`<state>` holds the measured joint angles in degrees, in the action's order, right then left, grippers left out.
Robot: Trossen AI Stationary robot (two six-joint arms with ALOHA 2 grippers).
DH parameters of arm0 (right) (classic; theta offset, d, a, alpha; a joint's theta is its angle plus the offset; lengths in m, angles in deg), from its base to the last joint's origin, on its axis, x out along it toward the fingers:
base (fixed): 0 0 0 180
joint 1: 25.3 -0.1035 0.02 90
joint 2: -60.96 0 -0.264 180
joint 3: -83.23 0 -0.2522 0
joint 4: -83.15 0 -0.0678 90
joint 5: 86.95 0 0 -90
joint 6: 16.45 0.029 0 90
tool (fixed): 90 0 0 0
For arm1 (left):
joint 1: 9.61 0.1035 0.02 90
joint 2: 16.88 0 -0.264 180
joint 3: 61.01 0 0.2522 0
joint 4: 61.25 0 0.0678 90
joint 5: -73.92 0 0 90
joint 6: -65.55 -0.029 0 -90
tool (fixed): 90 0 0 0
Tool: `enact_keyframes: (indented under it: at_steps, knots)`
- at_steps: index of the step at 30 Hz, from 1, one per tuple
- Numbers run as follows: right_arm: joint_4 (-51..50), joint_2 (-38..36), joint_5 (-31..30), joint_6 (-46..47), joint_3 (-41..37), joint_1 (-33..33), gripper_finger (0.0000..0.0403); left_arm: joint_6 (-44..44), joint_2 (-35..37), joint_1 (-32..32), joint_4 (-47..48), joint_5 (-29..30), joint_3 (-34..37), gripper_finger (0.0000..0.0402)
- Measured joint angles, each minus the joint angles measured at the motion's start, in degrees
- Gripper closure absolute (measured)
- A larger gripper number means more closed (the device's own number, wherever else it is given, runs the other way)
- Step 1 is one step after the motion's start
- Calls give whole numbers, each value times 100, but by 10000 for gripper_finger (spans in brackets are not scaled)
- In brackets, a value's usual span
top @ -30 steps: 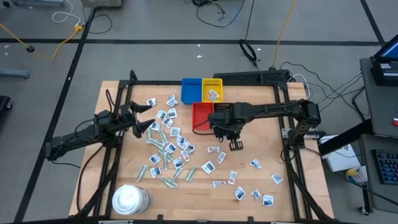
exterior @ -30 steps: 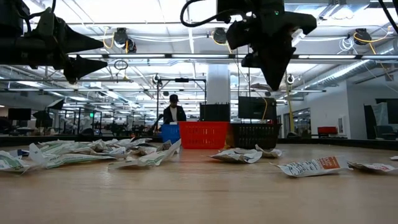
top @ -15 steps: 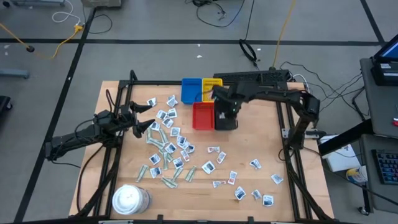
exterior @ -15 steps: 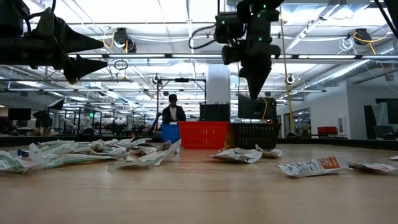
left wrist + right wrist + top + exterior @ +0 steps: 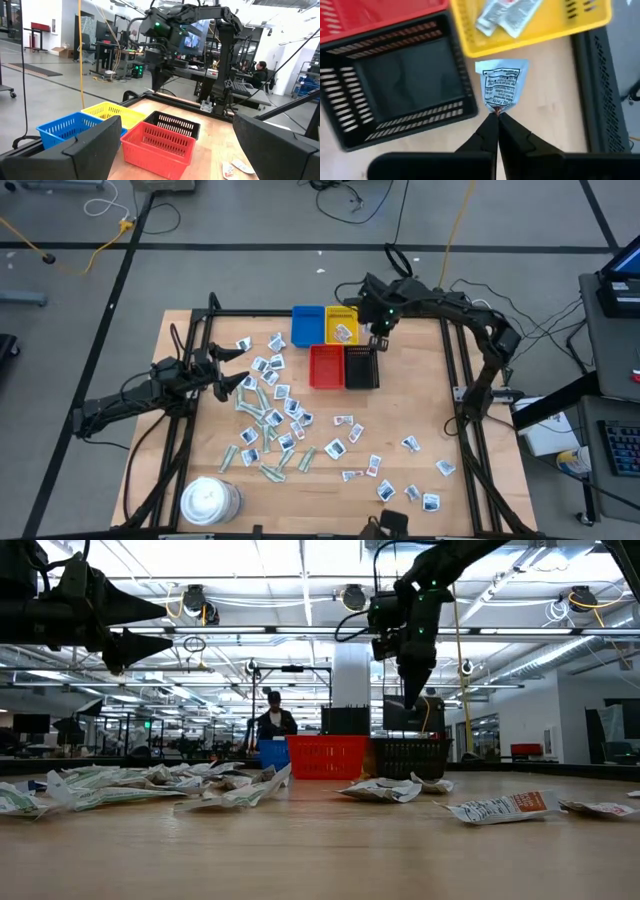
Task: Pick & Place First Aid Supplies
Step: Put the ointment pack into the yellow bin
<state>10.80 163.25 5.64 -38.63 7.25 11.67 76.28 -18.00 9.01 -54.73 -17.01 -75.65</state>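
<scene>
Right wrist view: right fingers (image 5: 496, 116) pinched on a white packet (image 5: 499, 88) beside the black tray (image 5: 410, 125).

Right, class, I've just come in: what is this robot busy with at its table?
It is sorting first aid packets into small trays. The right gripper is shut on one white packet and holds it in the air by the yellow tray and black tray. The yellow tray already has packets in it. The left gripper waits open over the left side of the table, where many packets lie loose.
</scene>
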Motion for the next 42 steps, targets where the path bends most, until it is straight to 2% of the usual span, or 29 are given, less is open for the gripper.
enact_keyframes:
  at_steps: [5, 17, 27, 34, 38, 42]
  knots:
    - [-79, 519, 26, -106, 457, 11, 403, -1, 0, 1, 0, 0, 1, 11]
    - [-424, 1985, 52, -254, 2477, 46, 403, -1, 2, 1, 0, 0, 0, 11]
    - [-292, 2679, 64, -272, 2532, 13, 403, -1, 0, 0, 0, 0, 0, 11]
    - [-86, 2773, 58, -450, 2526, 7, 395, 0, 2, 0, 0, 0, 0, 11]
    - [-76, 2773, 84, -569, 2526, 2, 369, 0, 1, -1, 0, 0, 1, 11]
    - [-76, 2773, 362, -564, 2526, -6, 316, -1, 1, 0, 0, 0, 1, 11]
